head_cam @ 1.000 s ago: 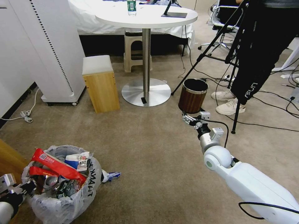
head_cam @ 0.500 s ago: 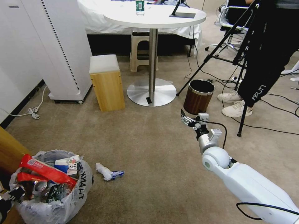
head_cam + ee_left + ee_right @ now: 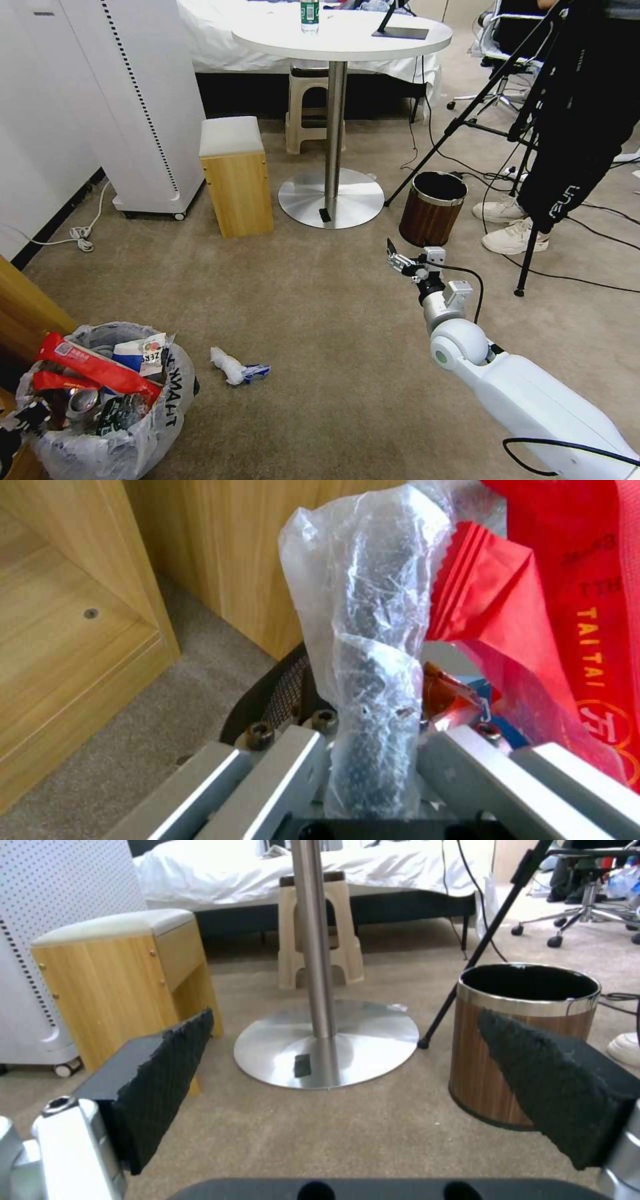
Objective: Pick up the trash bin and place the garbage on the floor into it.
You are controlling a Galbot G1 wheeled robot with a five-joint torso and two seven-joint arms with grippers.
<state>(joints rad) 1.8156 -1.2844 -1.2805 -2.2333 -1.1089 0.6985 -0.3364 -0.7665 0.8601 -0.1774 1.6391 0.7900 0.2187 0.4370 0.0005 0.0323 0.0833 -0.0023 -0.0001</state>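
The trash bin (image 3: 127, 427), black with a crinkly clear lettered bag, sits at the lower left of the head view, packed with red snack bags (image 3: 93, 368), a cup and a can. My left gripper (image 3: 377, 772) is shut on its bag-covered rim (image 3: 373, 690), and a red bag (image 3: 567, 605) pokes out beside that grip. One piece of garbage, a crumpled white tissue with a blue scrap (image 3: 233, 368), lies on the beige floor (image 3: 320, 333) just right of the bin. My right gripper (image 3: 398, 259) hangs open above the carpet farther out, its black pads (image 3: 167, 1065) wide apart.
A brown wood-grain bin (image 3: 432, 209) stands just beyond the right gripper, by the round table's metal base (image 3: 331, 198). A wooden stool box (image 3: 237, 177) and a white cabinet (image 3: 127, 100) stand to the left. A person's legs, a tripod leg (image 3: 527, 260) and cables are at the right.
The whole picture has shifted rightward, so the camera moved. The bin held by my left gripper has drawn away from the tissue, which now lies clear of it. The right gripper stays open.
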